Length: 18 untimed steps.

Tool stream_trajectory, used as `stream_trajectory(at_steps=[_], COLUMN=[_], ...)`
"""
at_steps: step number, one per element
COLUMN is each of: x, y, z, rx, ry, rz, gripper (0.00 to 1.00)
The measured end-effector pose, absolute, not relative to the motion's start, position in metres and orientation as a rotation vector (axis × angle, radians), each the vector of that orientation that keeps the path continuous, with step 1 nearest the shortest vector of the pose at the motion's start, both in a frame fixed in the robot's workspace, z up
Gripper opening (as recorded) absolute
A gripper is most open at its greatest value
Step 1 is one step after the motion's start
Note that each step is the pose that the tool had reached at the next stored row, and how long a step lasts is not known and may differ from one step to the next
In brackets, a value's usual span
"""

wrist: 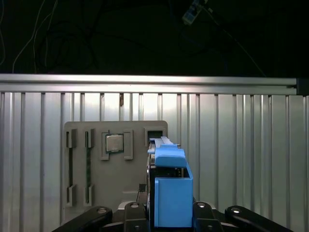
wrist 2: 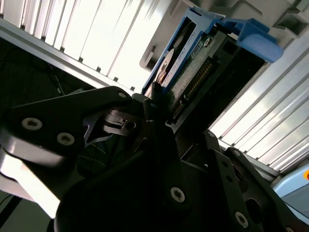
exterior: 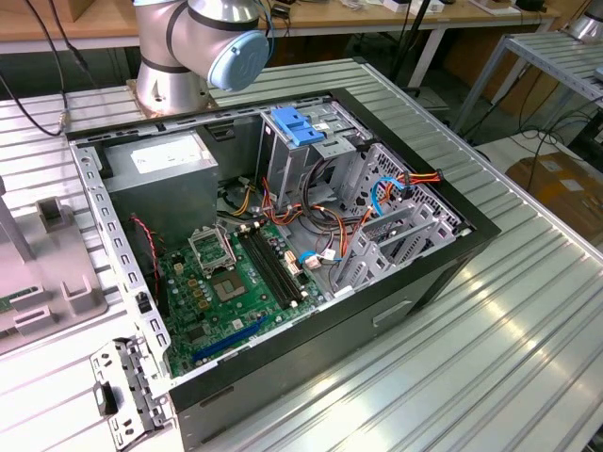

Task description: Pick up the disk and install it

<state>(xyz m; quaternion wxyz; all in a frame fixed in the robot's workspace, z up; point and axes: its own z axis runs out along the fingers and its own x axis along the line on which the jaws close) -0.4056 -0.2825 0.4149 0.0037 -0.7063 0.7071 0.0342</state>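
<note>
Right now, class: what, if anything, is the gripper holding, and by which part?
The disk, gripped between the fingers at its end nearest the wrist.

I am showing a silver-grey tubular metal arm [exterior: 174, 38] with a round light-blue plastic joint cap [exterior: 238, 58], widening into a flat metal base flange [exterior: 155, 94]. My matte black angular end effector [wrist 2: 161, 104] is displaying flat linkage plates [wrist 2: 53, 125] dotted with round silver screws [wrist 2: 177, 194]. In the first wrist view its rounded black links [wrist: 91, 220] are showing silver bolt heads [wrist: 235, 211].
</note>
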Motion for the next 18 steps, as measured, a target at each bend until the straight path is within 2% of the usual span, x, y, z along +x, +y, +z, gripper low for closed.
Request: stream_trajectory(at_steps=[18], x=[-0.4056], y=[-0.2825], z=[0.4244], rx=[-2.214], ry=[2.216], rz=[0.107], gripper=[0.36])
